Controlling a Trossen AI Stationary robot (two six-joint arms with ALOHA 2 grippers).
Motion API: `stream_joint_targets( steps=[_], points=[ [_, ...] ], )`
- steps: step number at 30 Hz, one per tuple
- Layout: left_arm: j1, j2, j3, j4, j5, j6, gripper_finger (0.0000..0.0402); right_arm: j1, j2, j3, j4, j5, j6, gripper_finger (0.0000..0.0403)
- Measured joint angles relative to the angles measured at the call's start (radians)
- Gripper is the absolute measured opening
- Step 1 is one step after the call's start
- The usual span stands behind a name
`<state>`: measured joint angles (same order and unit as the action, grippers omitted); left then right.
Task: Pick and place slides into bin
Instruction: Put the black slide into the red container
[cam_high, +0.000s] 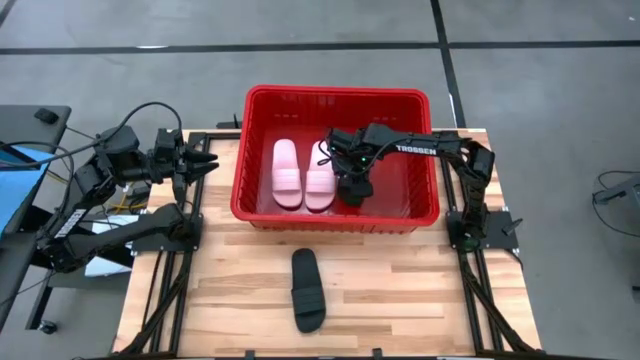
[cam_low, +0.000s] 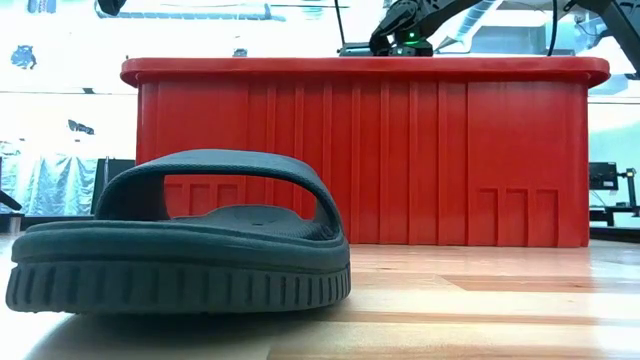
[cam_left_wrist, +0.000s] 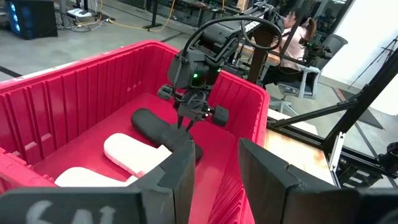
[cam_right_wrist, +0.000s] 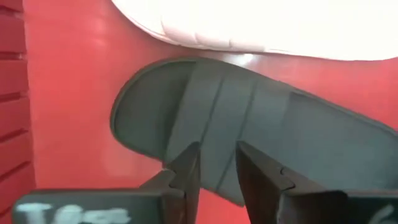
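The red bin (cam_high: 340, 92) stands at the table's far middle. Two pale pink slides (cam_high: 287, 173) (cam_high: 320, 183) lie side by side on its floor, soles down. A black slide (cam_right_wrist: 298, 137) lies beside them, toward the table's right, also seen in the left wrist view (cam_left_wrist: 152, 127). My right gripper (cam_right_wrist: 217, 152) reaches down into the bin, its fingers a little apart just over this slide's wide strap near one side edge. A second black slide (cam_high: 308, 290) rests sole down on the table in front of the bin. My left gripper (cam_high: 210, 163) is open and empty, left of the bin. My right gripper points down at the black slide's strap (cam_right_wrist: 214, 118), near the slide's side edge. Both fingers show above the strap, and I cannot tell whether they touch it. The slide lies flat on the bin's floor.
The bin's tall ribbed walls (cam_low: 400, 160) surround my right gripper. Bare wooden table (cam_high: 420, 280) lies on both sides of the black slide in front. A person (cam_left_wrist: 292, 31) sits at a desk beyond the table's right side.
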<state>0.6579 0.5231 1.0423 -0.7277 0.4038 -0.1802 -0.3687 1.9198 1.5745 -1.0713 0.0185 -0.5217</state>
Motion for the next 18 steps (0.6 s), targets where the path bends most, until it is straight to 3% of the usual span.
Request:
stream_joint_targets(
  steps=[10, 18],
  points=[
    [0.0, 0.0, 0.0, 0.0, 0.0, 0.0, 0.0114, 0.0, -0.002, 0.016, -0.039, 0.026, 0.007, 0.0107],
    [0.0, 0.0, 0.0, 0.0, 0.0, 0.0, 0.0114, 0.0, -0.003, 0.186, -0.189, 0.124, 0.009, 0.0107]
  ],
)
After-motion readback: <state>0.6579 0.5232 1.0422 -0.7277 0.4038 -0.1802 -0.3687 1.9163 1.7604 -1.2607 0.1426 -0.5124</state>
